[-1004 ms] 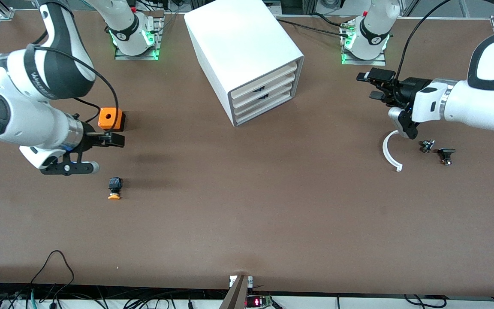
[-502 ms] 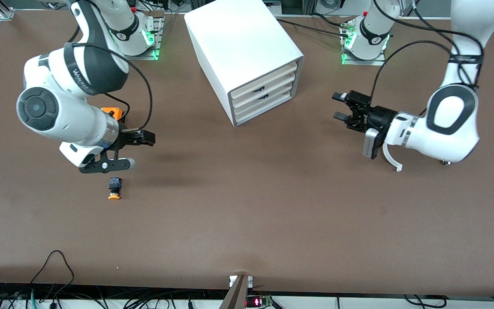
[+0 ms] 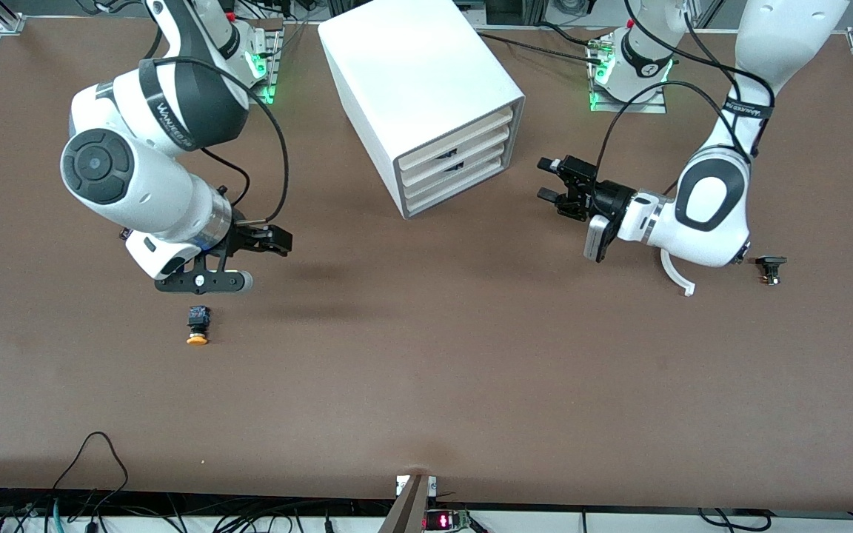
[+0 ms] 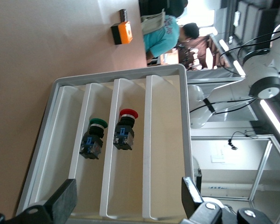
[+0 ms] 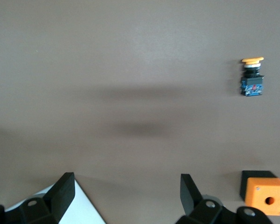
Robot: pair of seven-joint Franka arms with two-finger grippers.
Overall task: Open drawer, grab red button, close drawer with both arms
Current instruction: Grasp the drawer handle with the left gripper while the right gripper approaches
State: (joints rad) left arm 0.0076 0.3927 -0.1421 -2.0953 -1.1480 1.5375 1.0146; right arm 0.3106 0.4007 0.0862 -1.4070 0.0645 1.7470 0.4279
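Front view first: where are the two grippers?

Left gripper [image 3: 549,180] hangs over the table [image 3: 426,385] just in front of the white drawer cabinet [image 3: 412,66], on the side toward the left arm's end. Right gripper [image 3: 282,243] is up over bare tabletop toward the right arm's end.

Are they holding anything?

No. The left wrist view shows that gripper's fingers [image 4: 60,203] spread wide with nothing between them. The right wrist view shows the same for the right gripper: wide apart, empty.

And the red button?

It shows only in the left wrist view. The red button [image 4: 124,128] sits at the front of the cabinet [image 4: 163,140], against one drawer face, its round cap clear of the black body. A green button [image 4: 92,139] sits just beside it at the neighbouring drawer. I cannot tell whether they lie inside the drawers or poke out through the handle slots.

Are the drawers open?

In the front view all the drawer fronts sit flush with the cabinet.

What else is on the table?

An orange-capped button [image 3: 198,326] lies nearer the front camera than the right gripper. The right wrist view shows an orange box [image 5: 266,198] with a hole in its top; the right arm covers it in the front view. Toward the left arm's end, a white curved strip [image 3: 674,275] lies partly under that arm, and a small black part [image 3: 771,268] lies near it.
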